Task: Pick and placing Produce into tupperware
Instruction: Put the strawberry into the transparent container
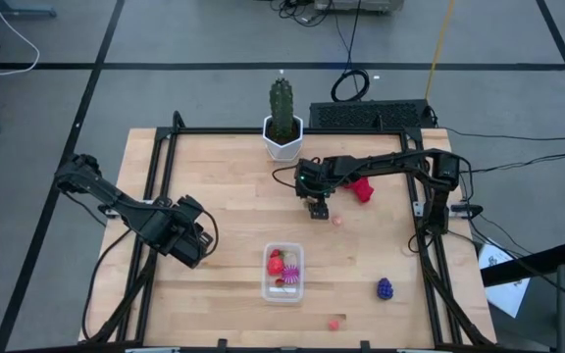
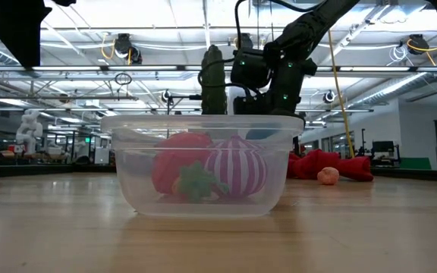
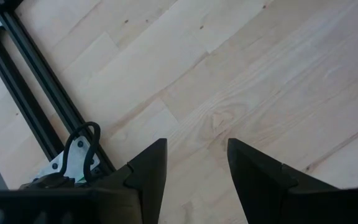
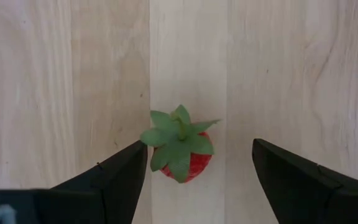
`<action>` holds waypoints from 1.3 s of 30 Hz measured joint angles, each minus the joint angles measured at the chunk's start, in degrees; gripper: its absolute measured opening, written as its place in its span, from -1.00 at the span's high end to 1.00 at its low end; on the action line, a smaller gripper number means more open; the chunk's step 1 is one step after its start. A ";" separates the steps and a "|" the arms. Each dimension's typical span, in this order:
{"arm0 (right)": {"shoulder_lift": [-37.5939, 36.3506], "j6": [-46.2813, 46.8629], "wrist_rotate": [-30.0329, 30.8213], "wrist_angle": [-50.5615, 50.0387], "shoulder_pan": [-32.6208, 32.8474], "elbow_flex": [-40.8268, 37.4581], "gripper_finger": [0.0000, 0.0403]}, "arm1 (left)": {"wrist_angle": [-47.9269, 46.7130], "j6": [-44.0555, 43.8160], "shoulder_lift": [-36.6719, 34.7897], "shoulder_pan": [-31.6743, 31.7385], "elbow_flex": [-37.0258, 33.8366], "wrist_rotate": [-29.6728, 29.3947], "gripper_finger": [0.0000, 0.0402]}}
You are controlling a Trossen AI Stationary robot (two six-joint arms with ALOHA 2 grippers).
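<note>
1. Small clear plastic rectangular tupperware (image 1: pixel 283 273) sits at the near table edge, holding a red strawberry and a magenta striped round piece among others
2. Left gripper (image 3: pixel 194 163) waits beside it, fingers spread
3. Right gripper (image 4: pixel 197 169), fingers spread, hovers over a red toy strawberry (image 4: pixel 182 148) farther back

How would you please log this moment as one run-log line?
right gripper: open above strawberry, not gripping | left gripper: open, idle over bare table | container: holds several pieces

Cactus (image 1: pixel 281 106) in white pot (image 1: pixel 282 144) — red cloth (image 1: pixel 363 189) nearby.
</note>
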 joint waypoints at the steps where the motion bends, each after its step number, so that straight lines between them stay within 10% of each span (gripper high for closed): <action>1: 0.03 -0.02 -0.02 0.01 0.02 0.00 -0.39 | -0.01 0.00 0.00 0.01 0.00 0.00 0.13; 39: 1.66 0.04 0.24 0.26 1.44 -0.02 0.15 | 0.23 -0.01 -0.02 -0.01 0.00 0.00 0.13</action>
